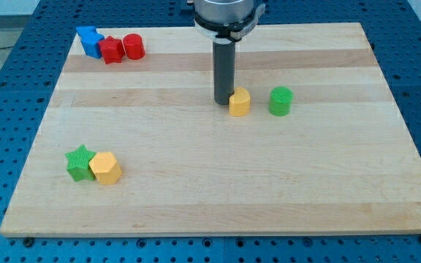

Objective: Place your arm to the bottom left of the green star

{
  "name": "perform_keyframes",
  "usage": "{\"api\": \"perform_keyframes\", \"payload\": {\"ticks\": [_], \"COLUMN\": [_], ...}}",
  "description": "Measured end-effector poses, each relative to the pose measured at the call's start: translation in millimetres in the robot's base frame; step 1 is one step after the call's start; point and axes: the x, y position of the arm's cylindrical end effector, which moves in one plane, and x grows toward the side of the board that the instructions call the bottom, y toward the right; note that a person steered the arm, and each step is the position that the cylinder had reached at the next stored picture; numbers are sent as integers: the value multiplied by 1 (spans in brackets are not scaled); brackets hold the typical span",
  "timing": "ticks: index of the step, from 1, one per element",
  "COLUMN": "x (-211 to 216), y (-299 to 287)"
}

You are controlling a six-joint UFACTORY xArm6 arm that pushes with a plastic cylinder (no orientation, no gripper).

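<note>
The green star (80,162) lies at the view's lower left of the wooden board (218,190), touching a yellow hexagon block (106,168) on its right. My tip (223,101) is near the board's upper middle, far to the upper right of the green star. It stands just left of a yellow heart-like block (240,102), touching or nearly touching it.
A green cylinder (281,101) stands right of the yellow block by my tip. At the view's top left sit a blue block (90,40), a red star-like block (110,50) and a red cylinder (134,47) in a row.
</note>
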Motion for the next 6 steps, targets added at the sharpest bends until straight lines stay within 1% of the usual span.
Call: {"api": "perform_keyframes", "payload": {"ticks": [1,3,4,5,6], "x": [1,101,143,170,181], "y": [-5,-12,-58,-122,-181]}}
